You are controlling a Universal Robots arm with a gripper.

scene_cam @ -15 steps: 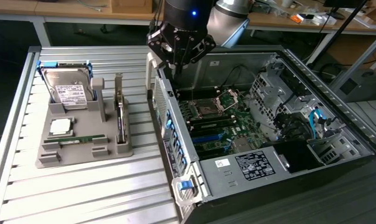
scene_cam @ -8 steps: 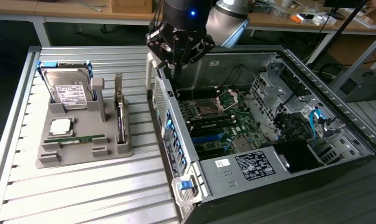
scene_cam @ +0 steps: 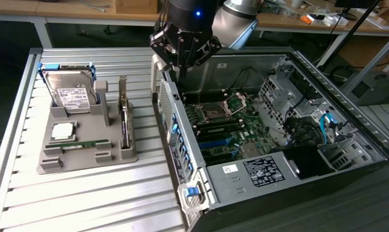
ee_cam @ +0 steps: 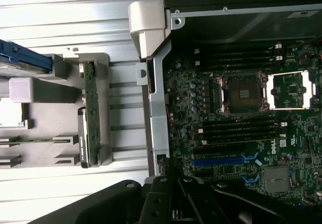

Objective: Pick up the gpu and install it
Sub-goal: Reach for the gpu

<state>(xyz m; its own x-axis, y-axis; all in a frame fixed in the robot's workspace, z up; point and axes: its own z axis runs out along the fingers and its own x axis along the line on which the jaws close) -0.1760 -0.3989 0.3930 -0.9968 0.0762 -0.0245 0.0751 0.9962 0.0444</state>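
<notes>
Above the case wall: gripper (scene_cam: 184,65) hangs over the rim of the open computer case (scene_cam: 175,111), fingers pressed together with nothing between them; the wrist view has it low over the motherboard edge (ee_cam: 173,194).
On the desk, exterior view's left: grey fixture tray (scene_cam: 84,155) sits on the slatted desk (scene_cam: 84,203), apart from the gripper.
Gpu: stands on its long edge in the tray slot nearest the case (scene_cam: 124,121); the wrist view shows its thin green edge (ee_cam: 89,118). Untouched. Which face carries the fan, cannot tell.
Tray neighbours: hard drive (scene_cam: 72,94) upright at the far end, loose CPU chip (scene_cam: 63,129), and RAM stick (scene_cam: 78,143) standing on its long edge, all on the gpu's side away from the case.
Install area: motherboard (scene_cam: 226,123) bare, blue expansion slot (ee_cam: 221,161) unoccupied.
Step in hand (judged): the reach for the gpu; pickup not begun.
Doing it well (judged): part the fingers before descending. Come down square over the card's top edge with the jaws across its thin faces, near mid-length so it hangs level. Lift straight up along the slot posts.
Risks (judged): the posts flanking the card leave little finger room. An off-centre grip could tilt the card and bind it in the slot.
</notes>
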